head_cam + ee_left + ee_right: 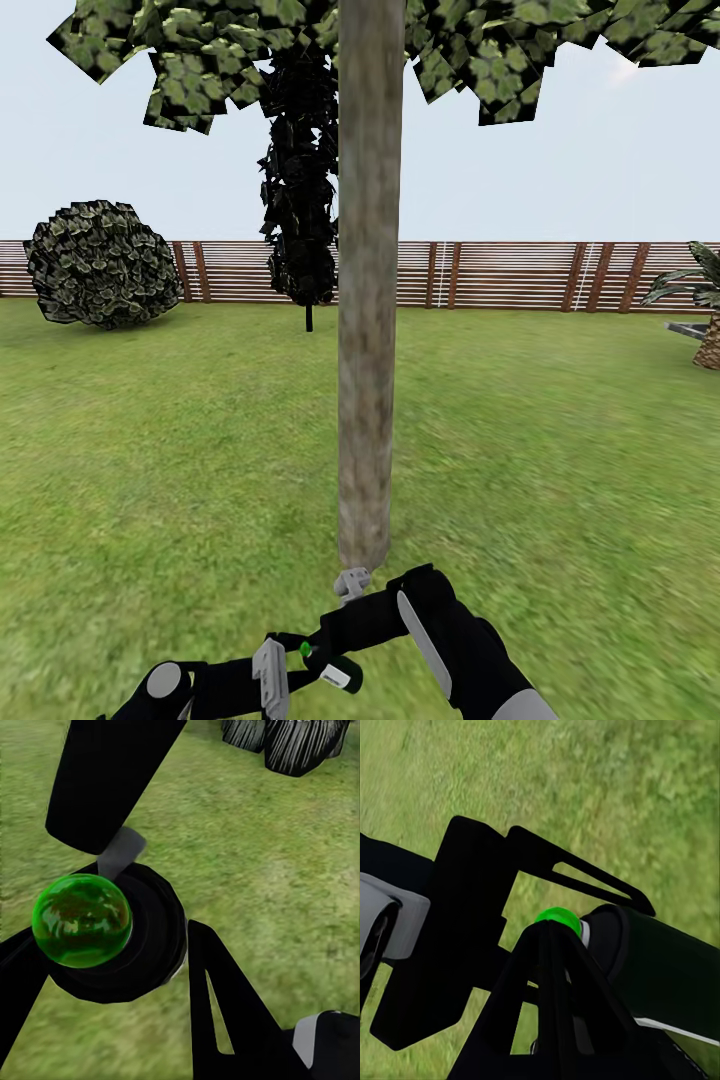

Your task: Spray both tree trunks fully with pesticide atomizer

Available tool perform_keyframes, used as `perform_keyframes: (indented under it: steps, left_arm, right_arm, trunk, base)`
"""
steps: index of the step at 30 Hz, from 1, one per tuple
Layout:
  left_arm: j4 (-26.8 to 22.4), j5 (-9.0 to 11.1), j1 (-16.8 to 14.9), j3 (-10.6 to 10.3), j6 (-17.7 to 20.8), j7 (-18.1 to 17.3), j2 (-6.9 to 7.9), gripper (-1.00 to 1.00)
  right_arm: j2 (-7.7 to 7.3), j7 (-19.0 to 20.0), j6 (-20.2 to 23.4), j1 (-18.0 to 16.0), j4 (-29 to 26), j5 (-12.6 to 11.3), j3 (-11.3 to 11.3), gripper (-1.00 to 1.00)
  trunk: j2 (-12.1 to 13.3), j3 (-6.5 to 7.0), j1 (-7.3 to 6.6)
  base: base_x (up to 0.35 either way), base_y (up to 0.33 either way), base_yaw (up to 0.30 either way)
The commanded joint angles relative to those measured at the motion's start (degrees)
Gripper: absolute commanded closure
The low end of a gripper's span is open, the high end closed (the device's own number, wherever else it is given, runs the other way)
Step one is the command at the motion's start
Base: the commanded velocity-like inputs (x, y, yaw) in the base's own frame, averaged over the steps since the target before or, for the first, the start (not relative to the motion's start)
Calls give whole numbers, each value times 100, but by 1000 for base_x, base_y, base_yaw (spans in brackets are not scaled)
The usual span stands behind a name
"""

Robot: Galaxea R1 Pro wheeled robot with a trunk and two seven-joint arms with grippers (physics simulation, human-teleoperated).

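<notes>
A dark pesticide atomizer with a bright green cap sits low in the head view, held between the robot's two arms just in front of its body. In the left wrist view the atomizer is seen end on, its glossy green cap facing the camera, and the left gripper has its black fingers clamped on either side of it. In the right wrist view the right gripper is right beside the atomizer; whether its fingers grip it cannot be told. Just beyond stands a straight grey-brown tree trunk under a leafy canopy. Green grass spreads to a brown slatted fence, with a round bush, a dark narrow tree and a palm-like plant.
</notes>
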Motion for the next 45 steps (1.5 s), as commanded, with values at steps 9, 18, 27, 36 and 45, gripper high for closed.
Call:
perform_keyframes:
  steps: [9, 18, 27, 36, 45]
  left_arm:
    - [-1, -16, -2, -9, -4, 17, -3, 100]
    - [2, -13, -5, -8, 0, 18, -5, 100]
    - [72, -58, -5, 61, 20, 80, -5, 100]
    - [81, -58, -5, 61, 19, 86, -5, 100]
    - [83, -63, -5, 66, 28, 209, -9, 100]
  right_arm:
    - [0, -30, 46, -5, -1, -64, 2, 100]
    - [0, -31, 46, -5, -3, -64, 2, 100]
    - [0, -39, 46, -5, -79, -158, -219, 100]
    - [-17, -39, 46, -5, -103, -161, -243, 100]
    - [-50, -52, 53, 0, -498, -140, -744, 100]
  trunk:
    - [-11, -12, 3]
    - [-11, -12, 3]
    - [-11, -12, 3]
    - [-11, -12, 3]
    - [-11, -12, 3]
  base:
    - [0, 0, 0]
    - [0, 0, 0]
    - [0, 0, 0]
    - [0, 0, 0]
    - [0, 0, 0]
